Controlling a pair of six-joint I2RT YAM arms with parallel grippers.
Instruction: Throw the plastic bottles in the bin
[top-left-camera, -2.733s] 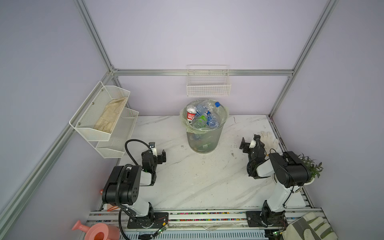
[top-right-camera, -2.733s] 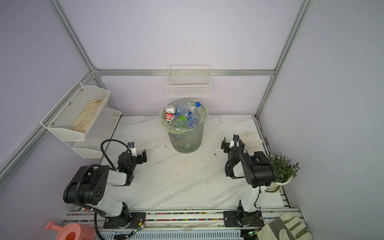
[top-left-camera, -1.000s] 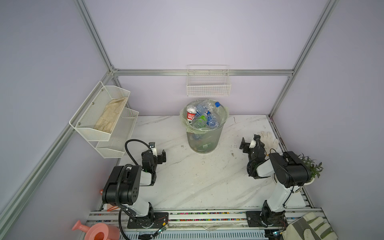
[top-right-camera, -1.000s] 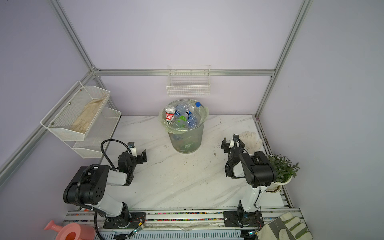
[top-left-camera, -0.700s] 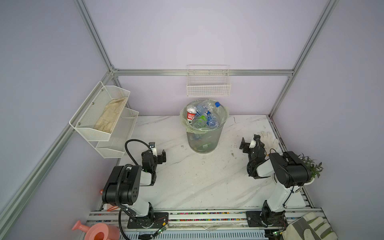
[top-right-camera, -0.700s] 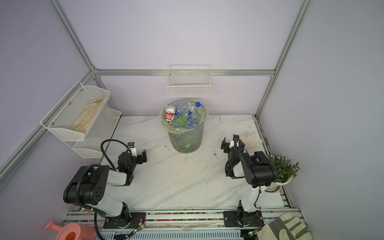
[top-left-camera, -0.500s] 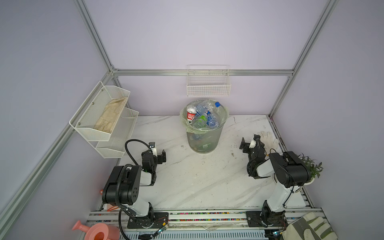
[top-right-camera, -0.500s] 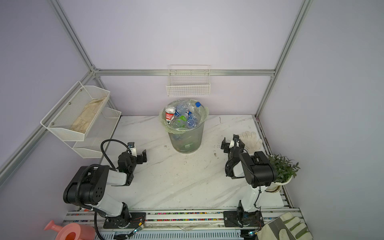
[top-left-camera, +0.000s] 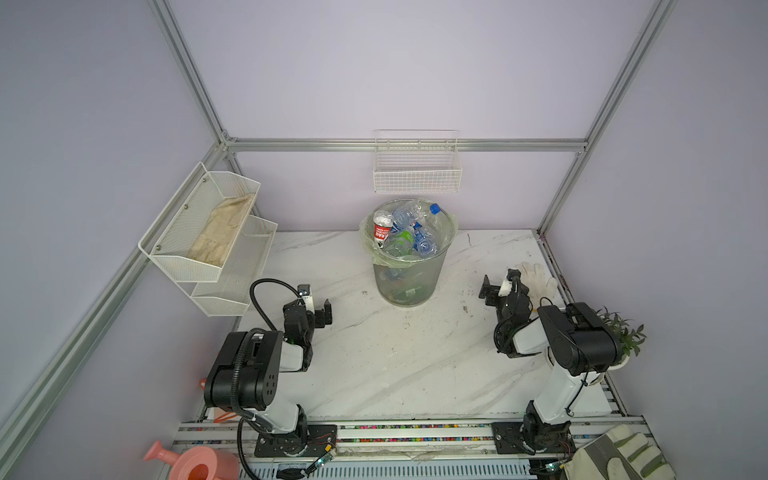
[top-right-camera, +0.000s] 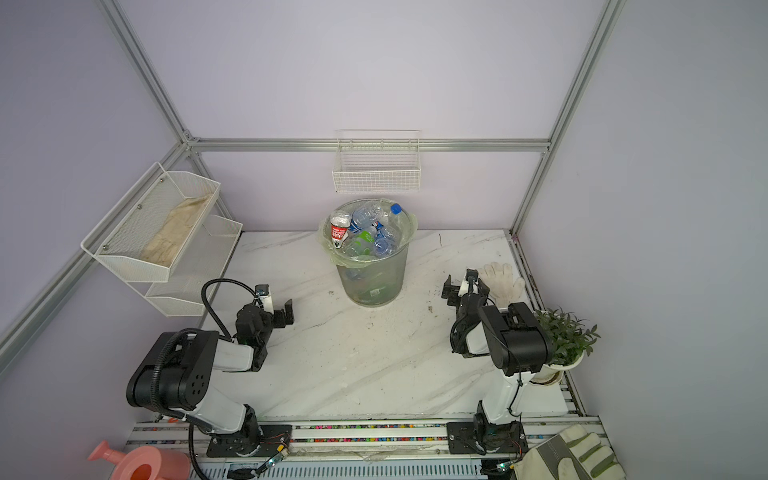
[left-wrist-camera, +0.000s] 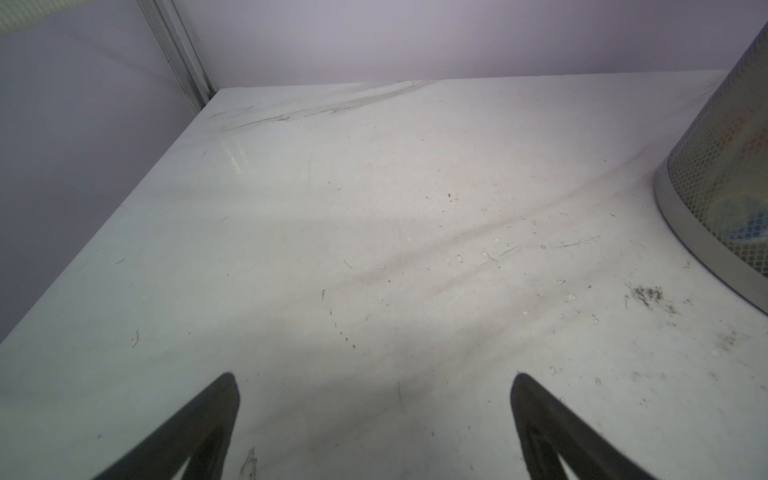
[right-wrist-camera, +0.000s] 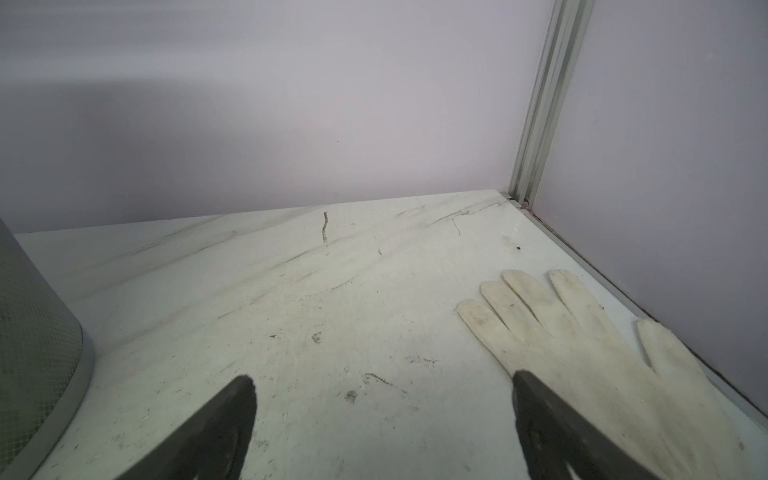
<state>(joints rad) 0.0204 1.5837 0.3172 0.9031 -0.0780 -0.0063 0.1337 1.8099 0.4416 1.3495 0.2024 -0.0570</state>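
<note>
The grey mesh bin (top-left-camera: 409, 278) (top-right-camera: 371, 276), lined with a pale green bag, stands at the back middle of the table. Several plastic bottles (top-left-camera: 405, 230) (top-right-camera: 365, 232) are piled in it up to the rim, one with a red label, one with a blue cap. My left gripper (top-left-camera: 316, 305) (top-right-camera: 276, 309) (left-wrist-camera: 374, 386) hovers low over the table to the bin's front left, open with only bare table between its fingers. On the bin's front right my right gripper (top-left-camera: 498, 286) (top-right-camera: 461, 286) (right-wrist-camera: 382, 386) sits open and empty. The bin's base (left-wrist-camera: 715, 199) (right-wrist-camera: 37, 365) shows in both wrist views.
A white glove (top-left-camera: 538, 278) (top-right-camera: 500, 284) (right-wrist-camera: 582, 353) lies beside the right gripper. A potted plant (top-right-camera: 561, 336) stands at the right edge. White wire baskets (top-left-camera: 212, 232) (top-left-camera: 417, 166) hang on the walls. A pink watering can (top-left-camera: 191, 463) sits front left.
</note>
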